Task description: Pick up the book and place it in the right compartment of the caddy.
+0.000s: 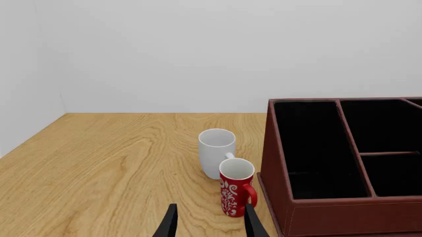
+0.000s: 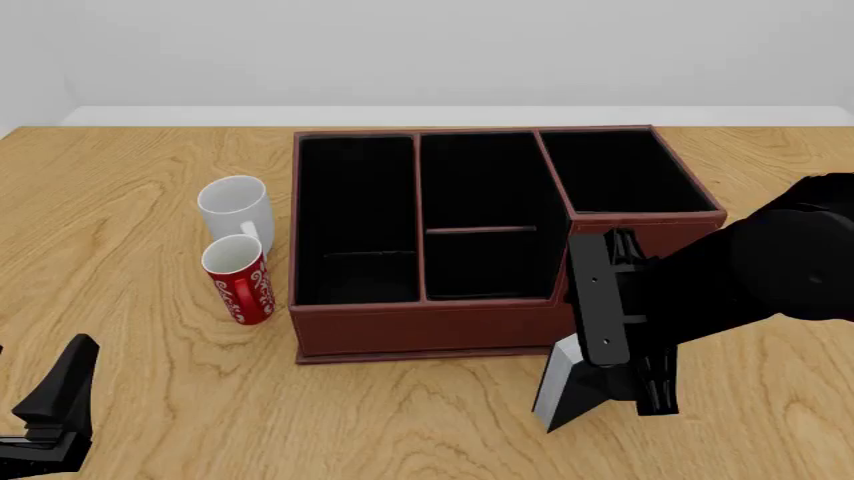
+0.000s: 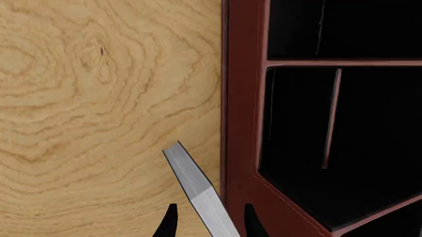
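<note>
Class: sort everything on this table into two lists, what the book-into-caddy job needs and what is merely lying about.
Needed: the book, standing on the table; the caddy; its right compartment.

Lying about: the white mug; the red mug; the left gripper, idle and open.

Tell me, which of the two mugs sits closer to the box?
The red patterned mug; the plain white mug stands behind it, farther from the caddy.

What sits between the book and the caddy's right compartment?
Only the caddy's front wall; in the front view the book stands on the table before the right compartment.
</note>
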